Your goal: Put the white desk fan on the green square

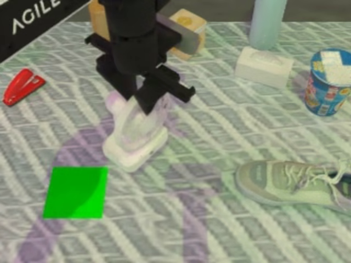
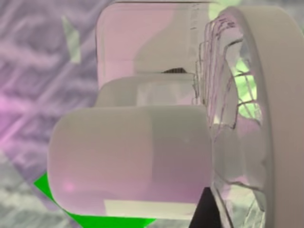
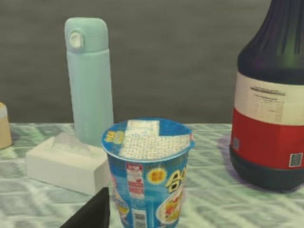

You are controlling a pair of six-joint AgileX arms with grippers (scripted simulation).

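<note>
Left gripper clamps the white desk fan, up and right of the green square. Risk: the top-heavy fan tilts in the grasp and lands off-square.

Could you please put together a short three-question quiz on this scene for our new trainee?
1. True or false: the white desk fan already stands on the green square.
2. Which arm's gripper is over the fan: the left gripper or the right one?
3. Multiple choice: in the top view, what lies at the table's left edge? A) red stapler B) shoe C) noodle cup

Key:
1. False. The fan's base sits on the patterned cloth, apart from the square, which lies nearer the camera and to the left.
2. The left; the right arm is parked off to the right, its wrist camera facing the noodle cup.
3. A.
</note>
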